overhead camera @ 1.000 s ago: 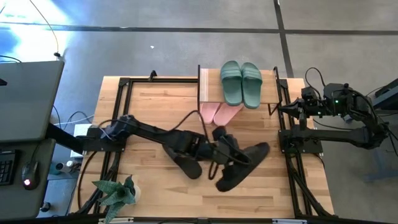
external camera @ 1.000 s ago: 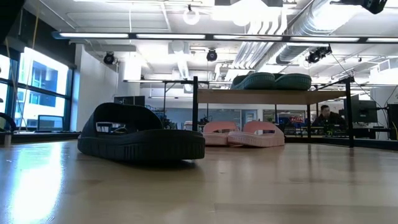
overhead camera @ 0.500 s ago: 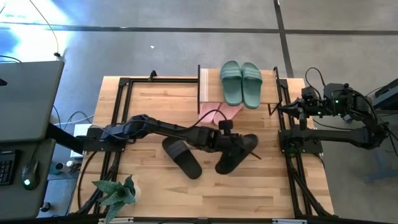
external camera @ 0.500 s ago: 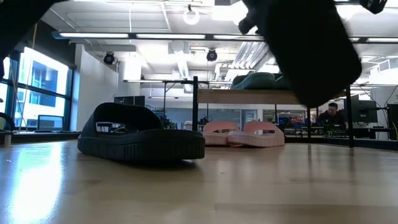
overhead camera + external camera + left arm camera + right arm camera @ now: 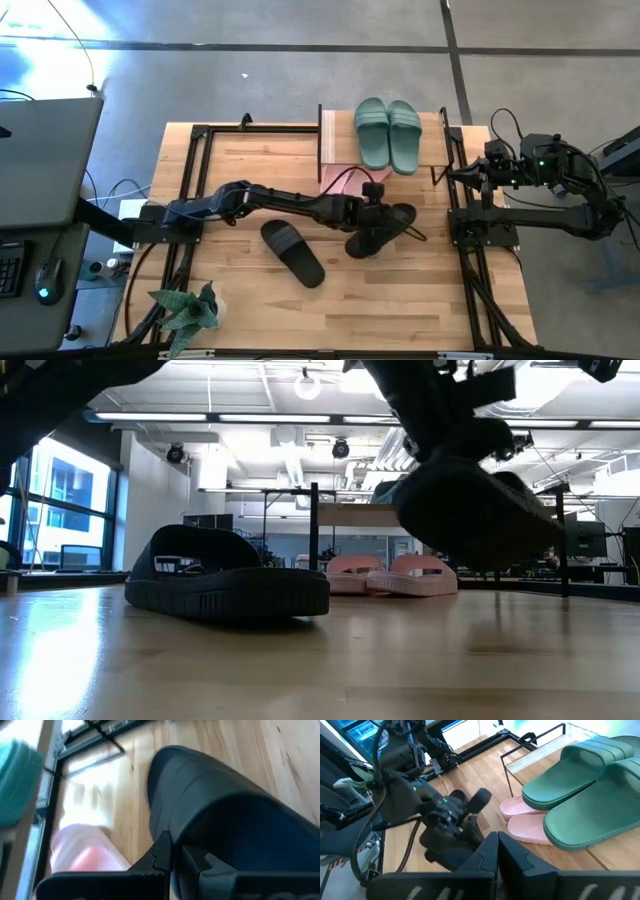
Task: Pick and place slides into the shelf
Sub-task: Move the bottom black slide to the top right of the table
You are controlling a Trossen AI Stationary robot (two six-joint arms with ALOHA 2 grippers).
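A: Since a second ago the left gripper (image 5: 375, 215) has carried its black slide (image 5: 382, 228) from the middle of the desk (image 5: 240, 170) toward the shelf (image 5: 335, 140); the slide hung higher and more spread out before, and now it sits bunched up just in front of the pink pair (image 5: 350, 178).

B: And from above, the rest?

A: The second black slide (image 5: 292, 252) lies flat on the desk, strap up, unmoved. The two sage green slides (image 5: 388, 133) sit side by side on the shelf's top board. The pink ones peek out from beneath it. The right gripper (image 5: 450, 175) waits beside the shelf, well apart from the action, fingers closed on nothing.

B: The low view?

A: The resting black slide (image 5: 228, 582) shows its thick ridged sole and one wide arched strap. The carried one (image 5: 475, 510) hangs clear above the desk, a dark rounded bulk in front of the shelf (image 5: 360, 515). The pink slides (image 5: 392, 575) sit on the lower level, pale-soled.

B: Left wrist?

A: The gripper's fingers are clamped on the black slide (image 5: 225, 815), its smooth matte strap filling the view; a pink slide (image 5: 82, 847) lies beyond.

B: Right wrist?

A: Green slides (image 5: 585, 795) with ridged straps on top, pink slides (image 5: 530, 822) below, and the left arm holding the black slide (image 5: 447, 850) near them.
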